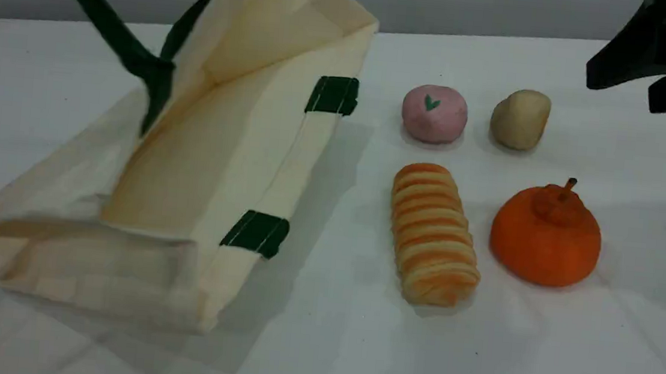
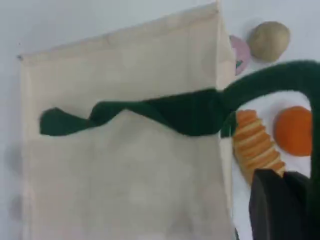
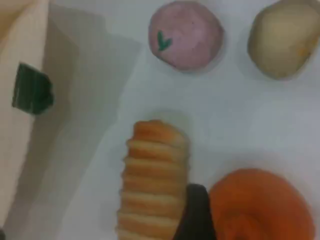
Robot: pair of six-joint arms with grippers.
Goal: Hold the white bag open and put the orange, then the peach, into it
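Note:
The white bag (image 1: 234, 142) lies on the left of the table with its mouth raised open toward the right. One dark green handle (image 1: 111, 29) is pulled up taut and runs out of the top of the scene view. In the left wrist view that handle (image 2: 165, 112) leads to my left gripper (image 2: 280, 200), which is shut on it above the bag (image 2: 125, 190). The orange (image 1: 545, 239) sits at the right front and the peach (image 1: 434, 114) behind it to the left. My right gripper (image 1: 619, 90) hangs open at the far right, above and behind the orange (image 3: 260, 205).
An orange-striped bread roll (image 1: 432, 235) lies between the bag and the orange. A beige potato-like lump (image 1: 520, 119) sits right of the peach. All rest on a white tablecloth (image 1: 535, 361). The right fingertip (image 3: 197, 212) shows between roll and orange.

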